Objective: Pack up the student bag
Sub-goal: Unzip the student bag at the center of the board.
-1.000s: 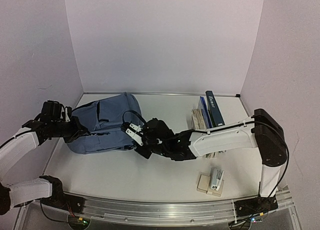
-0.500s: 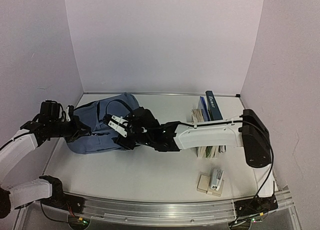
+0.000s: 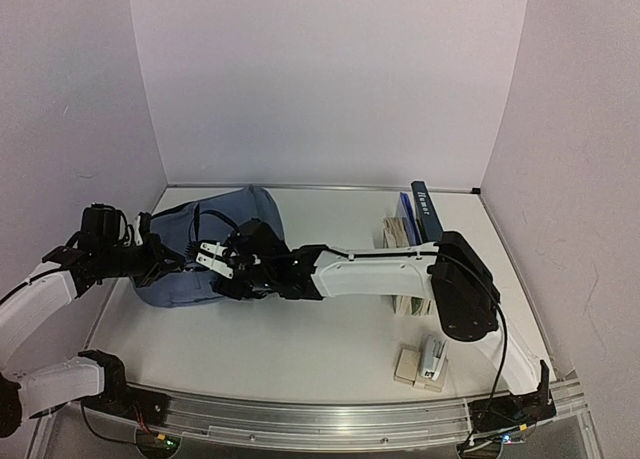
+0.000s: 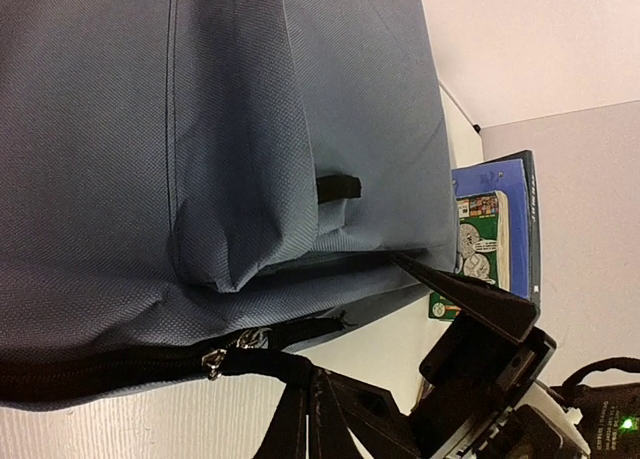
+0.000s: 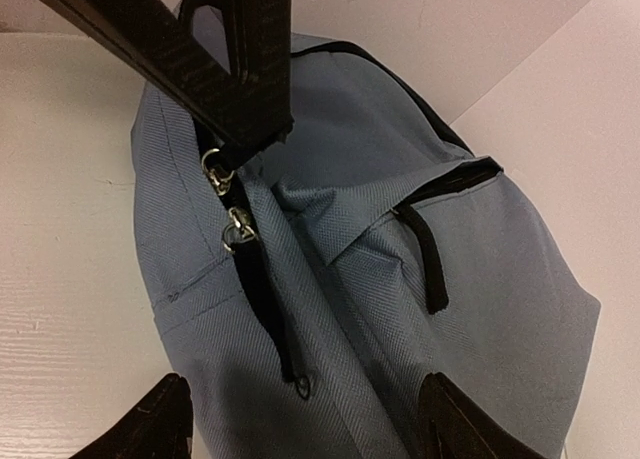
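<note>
Nearest to the arm bases, on the white table point(image 3: 300, 349), what looks like a small stapler point(image 3: 433, 356) rests beside a pale block point(image 3: 406, 364), well apart from the work.

Further in, on the left side of the table, the slate-blue student bag point(image 3: 225, 241) lies on its side. My left gripper point(image 3: 170, 262) is pinched together on the student bag's dark zip strip, right by the upper zip pull point(image 5: 213, 169), and it lifts that edge a little. My right gripper point(image 3: 207, 259) reaches across from the right and hangs just over the bag with its fingers apart, holding nothing. In the right wrist view, a second zip pull point(image 5: 237, 229) dangles free just under the held one, between the open fingers but ahead of them.

I judge the step in hand to be opening the main zip. To do it well, I want the left pinch to stay firm as an anchor. The right fingers should come down squarely around the free pull, not the fabric fold beside it. The pull is small and swings, so I would close slowly and then draw along the zip line, not upward, or the soft bag will bunch and drag.

Beyond, at the right rear, a row of books point(image 3: 418, 224) stands upright, waiting.
</note>
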